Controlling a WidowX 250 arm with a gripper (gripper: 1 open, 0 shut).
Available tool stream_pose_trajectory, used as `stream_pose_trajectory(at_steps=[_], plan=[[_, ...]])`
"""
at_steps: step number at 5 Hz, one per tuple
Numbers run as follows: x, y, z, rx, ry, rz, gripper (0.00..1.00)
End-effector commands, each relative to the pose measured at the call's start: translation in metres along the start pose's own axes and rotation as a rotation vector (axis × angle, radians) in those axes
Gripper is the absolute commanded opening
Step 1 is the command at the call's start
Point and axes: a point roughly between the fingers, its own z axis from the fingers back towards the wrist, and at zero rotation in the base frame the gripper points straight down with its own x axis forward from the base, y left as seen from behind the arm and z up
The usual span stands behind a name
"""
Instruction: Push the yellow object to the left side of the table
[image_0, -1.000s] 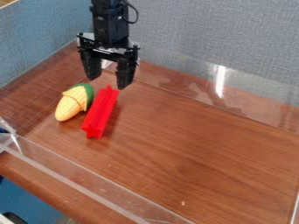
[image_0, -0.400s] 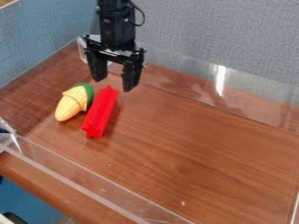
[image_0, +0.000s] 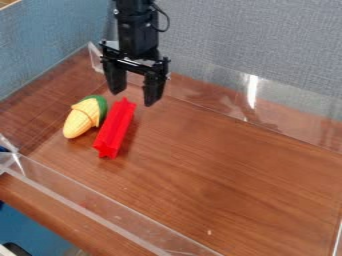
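Two toys lay on the dark reddish-brown wood-grain worktop (image_0: 227, 160) edged with low clear acrylic walls: the small oval yellow toy corn cob with a green husk end (image_0: 84, 116) at about nine o'clock, and a long red ridged block (image_0: 116, 127) just beside it on its three o'clock side, close enough that contact could not be ruled out. One black tool (image_0: 134, 94) hung straight down at about eleven o'clock, its jaws spread wide and holding nothing, tips poised over the far end of the red block. That spot probably suited a sideways sweep toward nine o'clock, since the corn already sat near the left wall. However, the red block lay between tool and corn, so it might get shoved along too.
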Motion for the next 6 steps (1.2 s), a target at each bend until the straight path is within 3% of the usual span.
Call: stream_pose_trajectory(at_steps=[1, 6], plan=[[0.0040, -0.0026, 0.0104, 0.017, -0.040, -0.011, 1.00], [0.0125, 0.0018, 0.0026, 0.029, -0.022, -0.005, 1.00]])
